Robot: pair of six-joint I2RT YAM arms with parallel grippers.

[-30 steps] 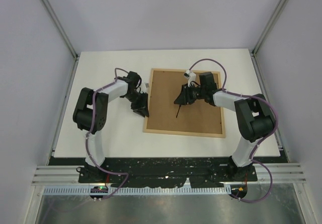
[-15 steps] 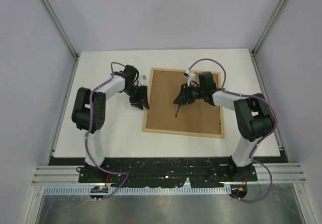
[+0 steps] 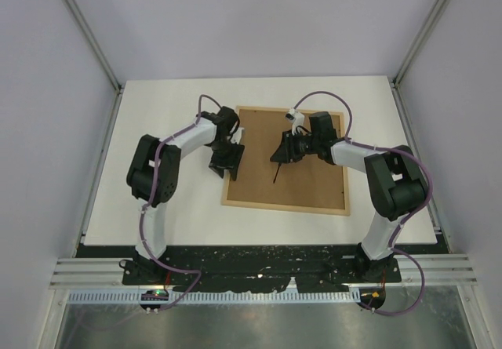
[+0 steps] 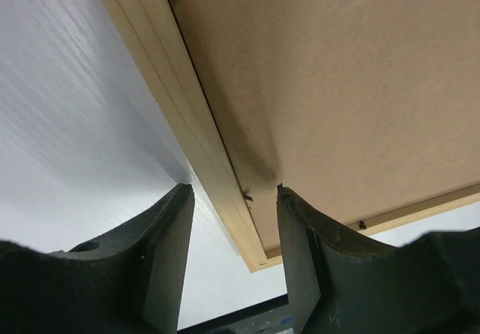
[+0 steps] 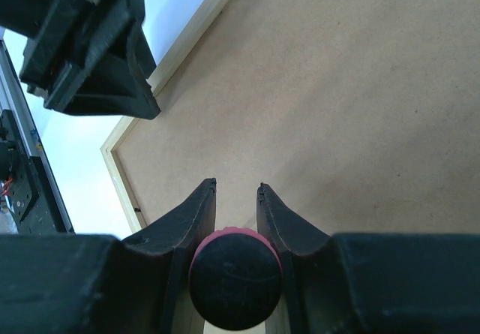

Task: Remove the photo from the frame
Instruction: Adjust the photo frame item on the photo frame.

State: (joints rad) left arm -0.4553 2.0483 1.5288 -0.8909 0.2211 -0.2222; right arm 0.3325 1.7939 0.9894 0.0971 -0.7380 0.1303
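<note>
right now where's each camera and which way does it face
top: high behind the robot, looking down at table, frame, left gripper, right gripper
left wrist: down past its open fingers at the frame's edge
right wrist: down past fingers gripping a tool at the frame's back
shared: frame; right wrist also shows left gripper

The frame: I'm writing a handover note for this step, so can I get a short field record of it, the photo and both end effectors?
frame: lying back up on the table, brown backing panel in place
photo: not visible
left end effector: open, straddling the frame's left rail
right end effector: above the backing panel, shut on a dark round object with a pink rim
contact with frame: cannot tell for either
</note>
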